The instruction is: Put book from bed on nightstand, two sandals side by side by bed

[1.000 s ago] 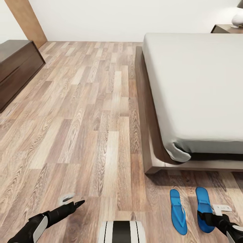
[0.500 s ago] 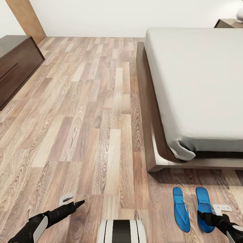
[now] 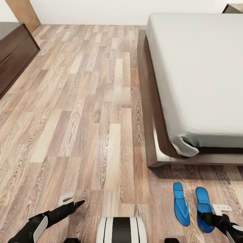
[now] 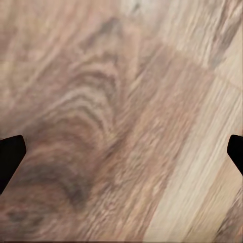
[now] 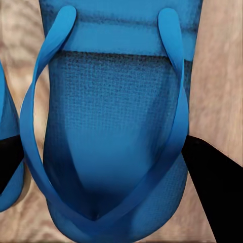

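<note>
Camera tilted down; right claw (image 3: 206, 216) gripping sandal (image 5: 111, 126); left claw (image 3: 79, 203) spread.

Wood-plank floor (image 3: 84, 111) in mixed brown and tan tones spans the view. Long low dark-brown wooden cabinet (image 3: 13, 54) at 10 o'clock; plain white wall (image 3: 101, 10) at 12 o'clock.

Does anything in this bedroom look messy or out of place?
Little stands out. The mattress cover is bunched at its near corner. One blue sandal lies on the floor by the bed's foot; the other is held in the right claw.
</note>
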You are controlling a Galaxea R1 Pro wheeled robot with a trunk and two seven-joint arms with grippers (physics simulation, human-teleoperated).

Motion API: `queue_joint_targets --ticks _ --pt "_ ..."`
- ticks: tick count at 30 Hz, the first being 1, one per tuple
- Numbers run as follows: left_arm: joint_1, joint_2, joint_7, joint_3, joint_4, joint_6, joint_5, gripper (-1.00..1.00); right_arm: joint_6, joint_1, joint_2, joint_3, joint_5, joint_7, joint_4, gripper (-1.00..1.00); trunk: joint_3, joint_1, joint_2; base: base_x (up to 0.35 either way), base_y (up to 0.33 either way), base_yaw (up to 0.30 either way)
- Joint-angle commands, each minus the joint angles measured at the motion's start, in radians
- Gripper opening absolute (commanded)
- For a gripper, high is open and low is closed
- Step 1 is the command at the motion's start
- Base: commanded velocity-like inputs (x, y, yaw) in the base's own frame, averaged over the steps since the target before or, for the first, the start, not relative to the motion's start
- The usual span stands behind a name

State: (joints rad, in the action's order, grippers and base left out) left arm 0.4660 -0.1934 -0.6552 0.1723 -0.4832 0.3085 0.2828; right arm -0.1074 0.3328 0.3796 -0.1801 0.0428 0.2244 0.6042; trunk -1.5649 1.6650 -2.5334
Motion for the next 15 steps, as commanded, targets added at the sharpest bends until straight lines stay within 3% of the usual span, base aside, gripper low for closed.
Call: queue_joint_targets --ticks 1,15 --pt "0.0 0.0 -0.003 0.003 0.0 0.009 0.007 1.0 -0.007 0.0 0.0 -0.004 0.005 0.007 0.002 -1.0 -0.005 0.0 0.0 0.0 0.0 0.0" --pt "0.0 0.0 -0.004 0.002 0.0 0.009 0.007 1.0 -0.006 0.0 0.0 -0.005 0.005 0.007 0.003 -1.0 -0.055 0.006 -0.004 0.0 0.0 0.0"
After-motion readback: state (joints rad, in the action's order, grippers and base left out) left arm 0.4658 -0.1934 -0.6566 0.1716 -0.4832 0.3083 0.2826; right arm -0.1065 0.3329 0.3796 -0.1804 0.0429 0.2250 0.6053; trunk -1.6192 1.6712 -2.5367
